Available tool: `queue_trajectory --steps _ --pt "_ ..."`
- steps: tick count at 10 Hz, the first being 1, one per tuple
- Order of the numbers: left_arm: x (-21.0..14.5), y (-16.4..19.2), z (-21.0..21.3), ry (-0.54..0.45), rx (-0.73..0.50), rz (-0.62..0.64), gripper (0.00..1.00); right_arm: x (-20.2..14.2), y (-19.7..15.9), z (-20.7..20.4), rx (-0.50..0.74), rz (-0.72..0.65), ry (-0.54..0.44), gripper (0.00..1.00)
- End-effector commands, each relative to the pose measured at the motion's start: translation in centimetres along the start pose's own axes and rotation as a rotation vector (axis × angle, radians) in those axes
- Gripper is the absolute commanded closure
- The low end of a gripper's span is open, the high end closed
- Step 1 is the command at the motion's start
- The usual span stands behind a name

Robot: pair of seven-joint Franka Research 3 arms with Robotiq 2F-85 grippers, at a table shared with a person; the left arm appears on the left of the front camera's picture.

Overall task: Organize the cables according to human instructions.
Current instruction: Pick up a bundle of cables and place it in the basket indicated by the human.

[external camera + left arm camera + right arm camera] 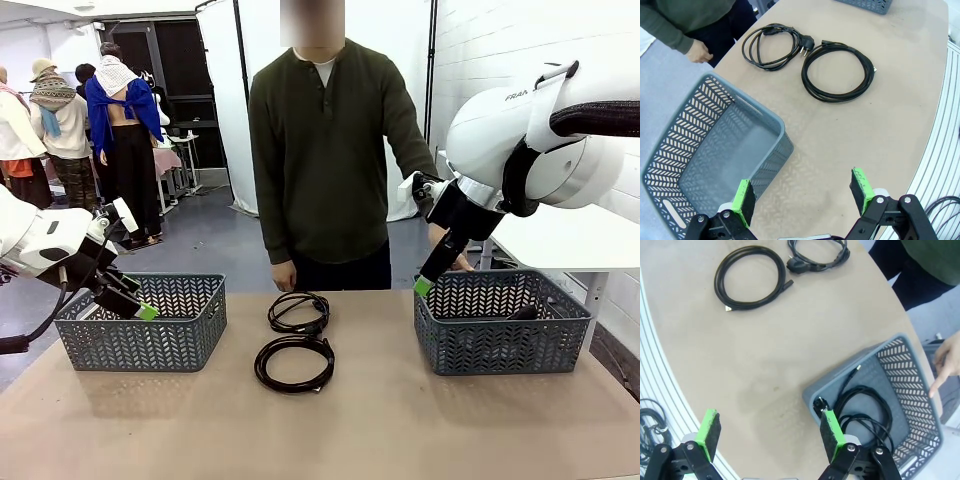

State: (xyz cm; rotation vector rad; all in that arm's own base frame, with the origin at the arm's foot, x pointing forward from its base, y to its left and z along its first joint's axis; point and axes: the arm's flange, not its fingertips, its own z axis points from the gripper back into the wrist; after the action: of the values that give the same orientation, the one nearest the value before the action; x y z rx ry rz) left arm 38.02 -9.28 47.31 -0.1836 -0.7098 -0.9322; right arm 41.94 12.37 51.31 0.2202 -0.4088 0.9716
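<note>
Two coiled black cables lie mid-table, one nearer the person (298, 311) (772, 44) (817, 252) and one nearer me (294, 363) (838, 71) (750, 277). More black cables (862, 407) lie coiled inside the right grey basket (500, 340) (855, 360). My left gripper (135, 300) (802, 192) hangs open over the near side of the left grey basket (143, 335) (775, 160), which holds nothing. Above the right basket's left edge my right gripper (425, 285) (770, 427) is open, nothing between its pads.
A person in a dark green top stands at the far side. One hand (455, 262) (945, 365) is at the right basket's far rim, a finger pointing down. The other hand (284, 275) (700, 51) hangs by the table's far edge.
</note>
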Motion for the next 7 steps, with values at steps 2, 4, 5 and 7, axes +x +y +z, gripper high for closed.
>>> queue_trajectory --steps 2,4,5,7 --pt "-0.17 0.28 -0.12 -0.006 -0.003 0.004 0.0 0.13 -0.15 0.11 -0.002 0.004 0.008 0.0" --pt "-0.17 0.28 -0.12 -0.006 -0.003 0.004 0.0 0.13 -0.15 0.11 -0.002 0.004 0.008 0.0" --pt "-0.17 0.28 -0.12 -0.006 -0.003 0.004 0.0 0.13 -0.15 0.11 -0.002 0.004 0.008 0.0" --pt "-0.17 0.28 -0.12 -0.006 -0.003 0.004 0.0 0.13 -0.15 0.11 -0.002 0.004 0.008 0.0"
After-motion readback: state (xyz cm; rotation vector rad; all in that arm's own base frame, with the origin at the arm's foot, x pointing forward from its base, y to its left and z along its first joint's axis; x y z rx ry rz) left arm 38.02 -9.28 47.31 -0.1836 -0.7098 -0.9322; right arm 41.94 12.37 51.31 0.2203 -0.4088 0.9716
